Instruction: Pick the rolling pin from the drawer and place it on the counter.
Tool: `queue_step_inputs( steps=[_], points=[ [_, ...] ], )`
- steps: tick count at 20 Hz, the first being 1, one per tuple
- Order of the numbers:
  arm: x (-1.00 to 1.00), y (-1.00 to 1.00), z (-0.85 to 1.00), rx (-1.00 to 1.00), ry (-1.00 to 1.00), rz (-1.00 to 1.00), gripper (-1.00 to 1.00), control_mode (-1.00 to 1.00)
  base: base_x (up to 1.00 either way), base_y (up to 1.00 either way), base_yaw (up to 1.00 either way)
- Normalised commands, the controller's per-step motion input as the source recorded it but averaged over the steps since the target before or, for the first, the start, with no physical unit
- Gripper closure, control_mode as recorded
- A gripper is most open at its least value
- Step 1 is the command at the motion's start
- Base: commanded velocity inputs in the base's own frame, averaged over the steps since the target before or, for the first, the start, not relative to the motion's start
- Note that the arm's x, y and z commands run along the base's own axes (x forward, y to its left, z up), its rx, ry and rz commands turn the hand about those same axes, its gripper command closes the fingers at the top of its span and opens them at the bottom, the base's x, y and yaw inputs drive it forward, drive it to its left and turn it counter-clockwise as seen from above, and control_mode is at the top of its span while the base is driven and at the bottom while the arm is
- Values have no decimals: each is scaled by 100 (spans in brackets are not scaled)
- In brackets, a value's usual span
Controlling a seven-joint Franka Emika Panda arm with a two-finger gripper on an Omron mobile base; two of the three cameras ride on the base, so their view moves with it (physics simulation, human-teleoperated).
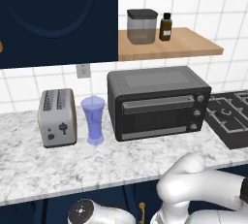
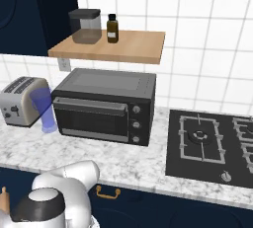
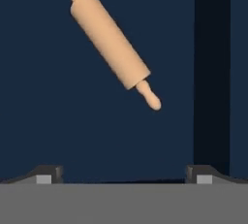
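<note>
The rolling pin [image 3: 109, 43] is a light-brown wooden cylinder with knobbed handles. It lies at a slant on the dark blue drawer floor [image 3: 72, 131], in the upper middle of the hand view. My gripper [image 3: 124, 177] hangs above it, open, with its fingertips [image 3: 46, 174] wide apart and nothing between them. The pin is beyond the tips and apart from them. A light-brown tip, which looks like one end of the rolling pin [image 2: 4, 200], peeks in at the lower left edge of the right base view. The marbled counter [image 1: 97, 165] runs across above my bent arm.
On the counter stand a toaster [image 1: 58, 117], a blue glass [image 1: 92, 120] and a black toaster oven [image 1: 157, 102]. A cooktop [image 2: 210, 145] lies to the right. A wall shelf [image 2: 123, 47] holds a jar and a bottle. A darker drawer wall [image 3: 210, 72] runs along the right.
</note>
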Motion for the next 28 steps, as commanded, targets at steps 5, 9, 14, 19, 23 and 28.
queue_step_inputs(
  steps=[5,9,14,19,23,28],
  points=[
    [14,-51,1,-3,-16,66,-100,-100,0,0,0],
    [26,-83,0,2,-14,61,-100,-100,0,0,0],
    [49,-31,-11,11,9,30,-100,-100,0,0,0],
    [36,47,-15,0,0,-12,-100,-100,0,0,0],
    [24,61,-19,0,0,-13,-100,-100,0,0,0],
    [22,64,-18,0,7,-11,-100,-100,0,0,0]
  ],
)
